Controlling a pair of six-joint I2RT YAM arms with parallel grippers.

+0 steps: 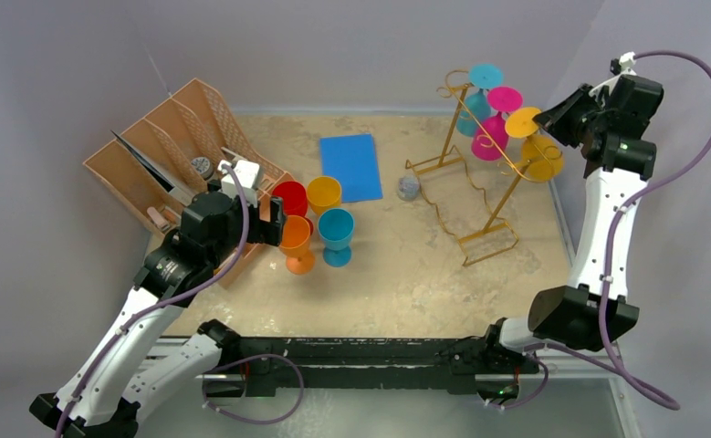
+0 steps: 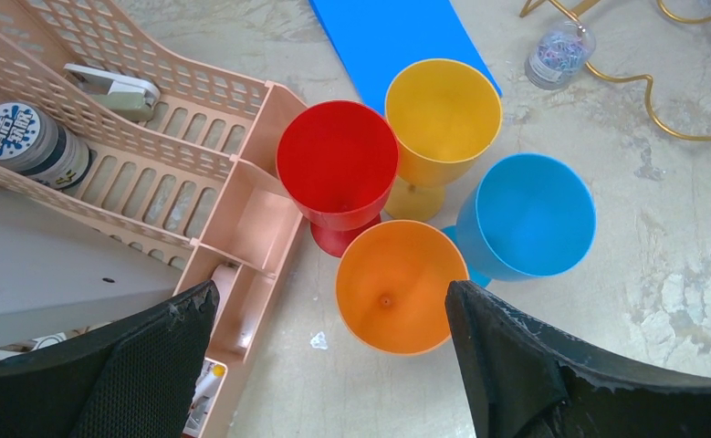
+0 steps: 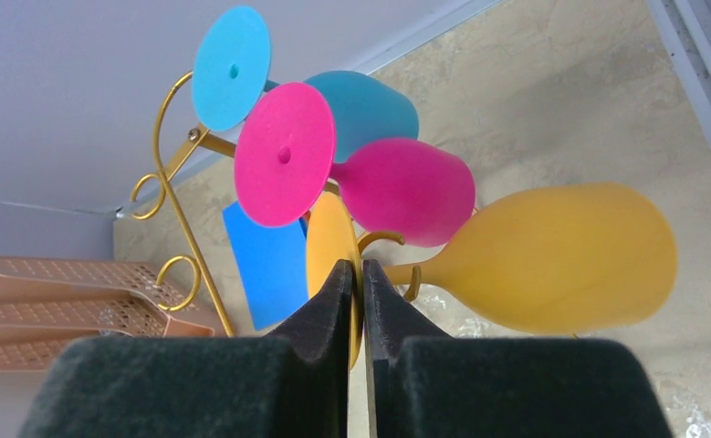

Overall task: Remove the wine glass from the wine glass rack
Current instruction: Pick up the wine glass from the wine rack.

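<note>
The gold wire wine glass rack (image 1: 479,196) stands at the back right with three plastic glasses hanging upside down on its rail: teal (image 3: 365,105), pink (image 3: 406,187) and yellow (image 3: 561,255). My right gripper (image 3: 355,269) is shut on the thin edge of the yellow wine glass's round foot (image 3: 329,237), at the rail's near end (image 1: 523,121). The yellow glass's stem still sits between the rack's wires. My left gripper (image 2: 331,290) hangs open over an orange glass (image 2: 397,283) standing on the table, holding nothing.
Red (image 2: 338,160), yellow (image 2: 443,109) and blue (image 2: 534,214) glasses stand beside the orange one. A brown slotted organizer tray (image 1: 164,151) sits at the left, a blue sheet (image 1: 350,166) at the back, and a small jar of clips (image 1: 409,188) by the rack's wavy base.
</note>
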